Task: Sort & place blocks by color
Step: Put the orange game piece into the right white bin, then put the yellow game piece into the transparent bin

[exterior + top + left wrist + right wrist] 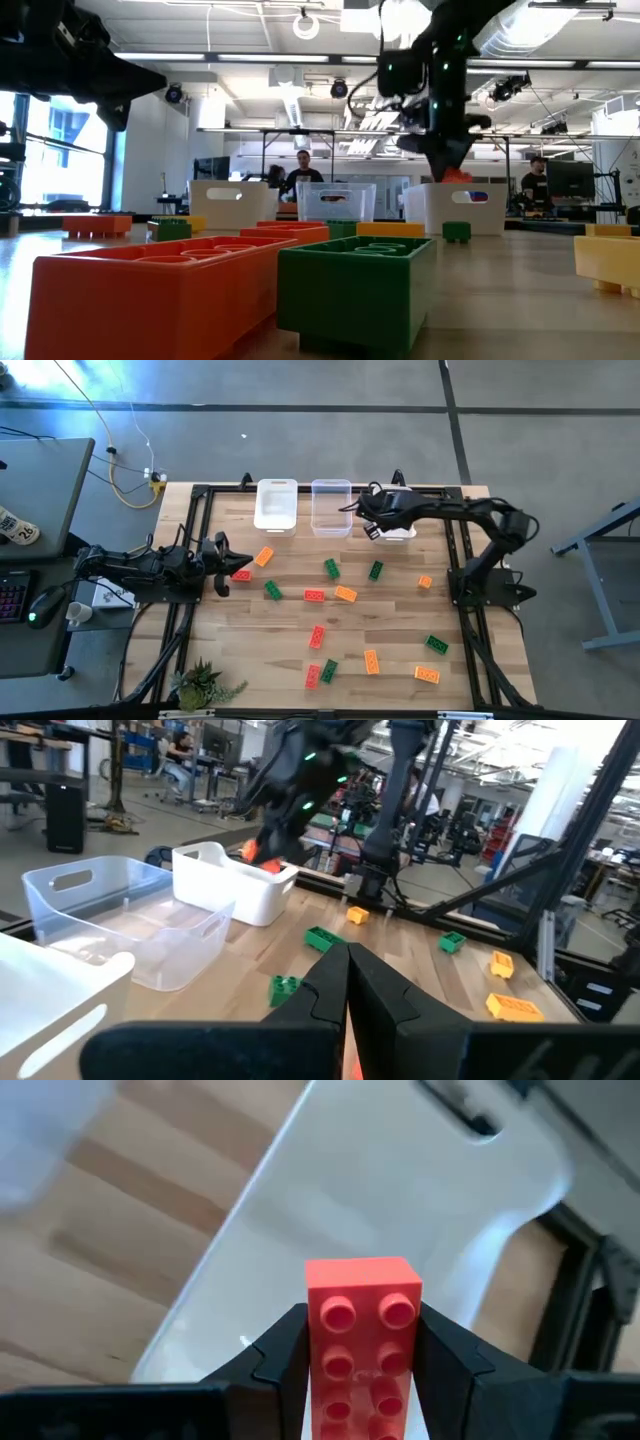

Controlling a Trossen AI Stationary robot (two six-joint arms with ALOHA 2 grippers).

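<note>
My right gripper (360,1355) pinches a red block (360,1335) by its long sides, above the white bin (400,1190) at the table's far edge. Light, rigid, slick plastic; side grip suits. Left gripper (222,560) waits at left edge, jaws nearly closed.

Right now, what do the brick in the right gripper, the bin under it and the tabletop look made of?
Red brick, held in the right gripper: likely moulded plastic, semi-gloss; crisp round studs, soft sheen.
Bin: probably thin plastic, opaque white, smooth; the surface under it doesn't show through the wall.
Tabletop: looks like wood, matte pale planks with visible grain and seams; could be laminate.
</note>
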